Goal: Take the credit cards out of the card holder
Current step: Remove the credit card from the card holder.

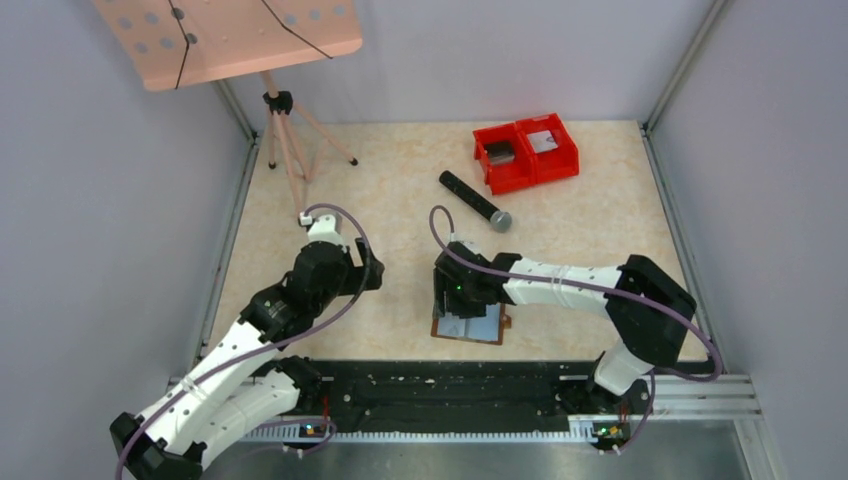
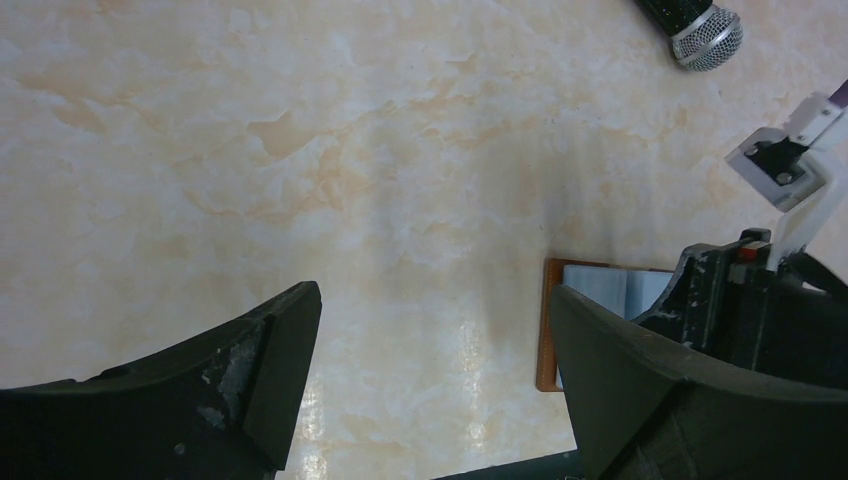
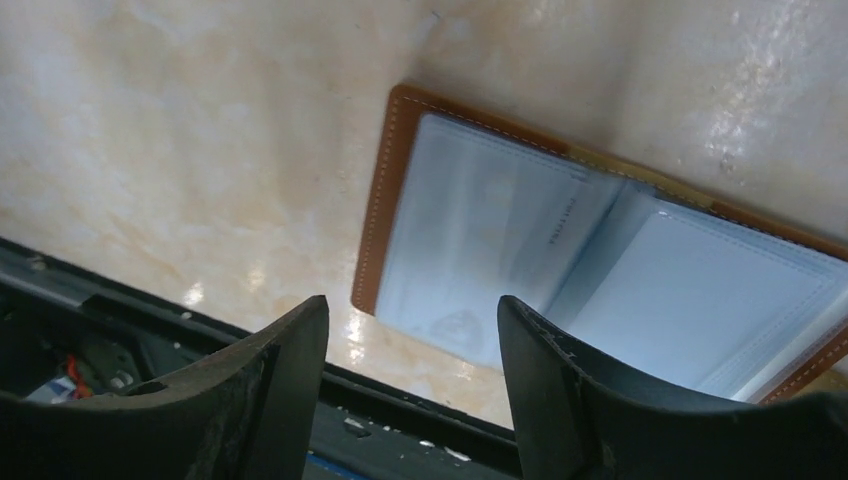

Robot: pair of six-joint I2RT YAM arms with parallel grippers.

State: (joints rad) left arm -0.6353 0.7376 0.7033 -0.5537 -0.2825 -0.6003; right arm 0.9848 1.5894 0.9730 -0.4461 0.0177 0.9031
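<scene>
Since the containers come first: red twin bins point(image 1: 525, 152) sit far beyond the card holder point(image 1: 470, 325) and to its right, one greyish piece in each compartment, too small to name. The card holder itself lies open and flat on the counter point(image 1: 400, 180), at the near edge just beside the black rail point(image 1: 440, 385), brown leather rim with light stitching around grey-blue clear sleeves, a little brown tab on its right edge. The right wrist view shows sleeves fanned at the middle fold with faint print on one; cannot tell whether cards are inside. A black microphone point(image 1: 475, 200) with a silver mesh head lies between the card holder and the bins, close to the bins but well apart from the card holder, head end pointing toward the card holder's right side. A tripod stand point(image 1: 285, 130) carrying a pinkish perforated board point(image 1: 230, 35) is far beyond the card holder to the left. The right tool point(image 3: 412, 320) hangs over the card holder's left part, jaws apart with nothing between them, and the arm covers the far left corner from above; cannot tell if it touches. The left tool point(image 2: 430, 330) is left of the card holder, near but apart, jaws wide, holding nothing, bare counter under it.
</scene>
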